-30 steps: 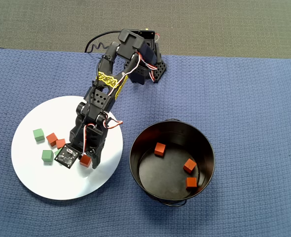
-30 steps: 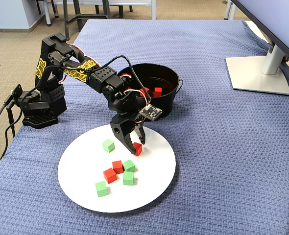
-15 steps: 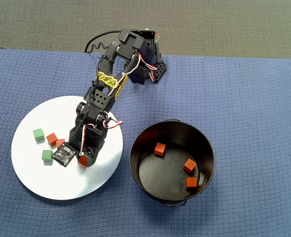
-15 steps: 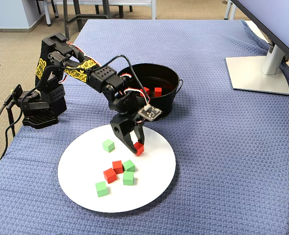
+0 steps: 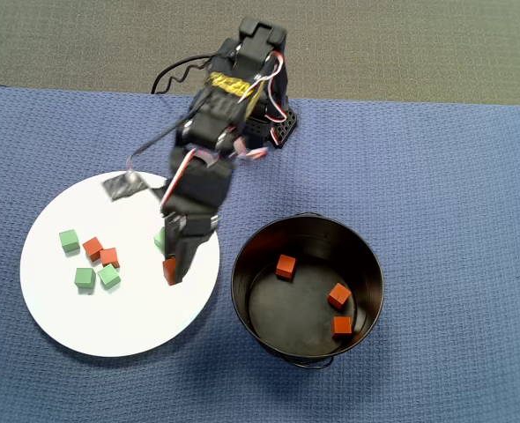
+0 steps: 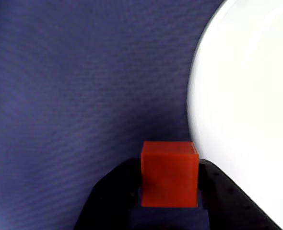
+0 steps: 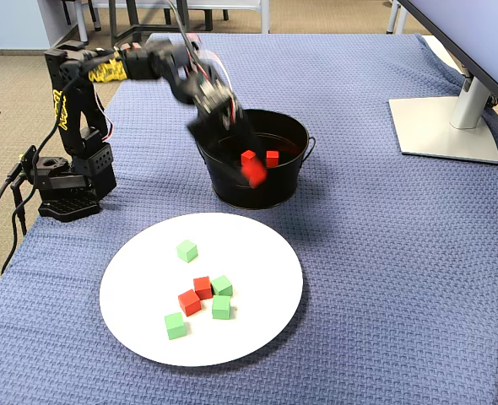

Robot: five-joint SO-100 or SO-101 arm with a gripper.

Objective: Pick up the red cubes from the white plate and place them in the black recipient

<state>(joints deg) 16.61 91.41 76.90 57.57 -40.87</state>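
Red cube (image 6: 169, 173) clamped between gripper (image 7: 251, 173) jaws, raised clear of white plate (image 5: 57, 317), near its pot-side edge. We note two red, four green cubes remaining on plate; black pot (image 5: 371, 291) just beside rim holds three. Blue cloth around them open. No legible writing.

Office — monitor stand (image 7: 446, 122), chair legs (image 7: 139, 21), carpet floor (image 7: 13, 72)

tool (image 6: 169, 201) cut off at bottom edge, arm (image 7: 207, 93) motion-blurred

Hand (image 7: 251, 171) lifted red cube (image 7: 253, 173) off plate (image 7: 257, 329)
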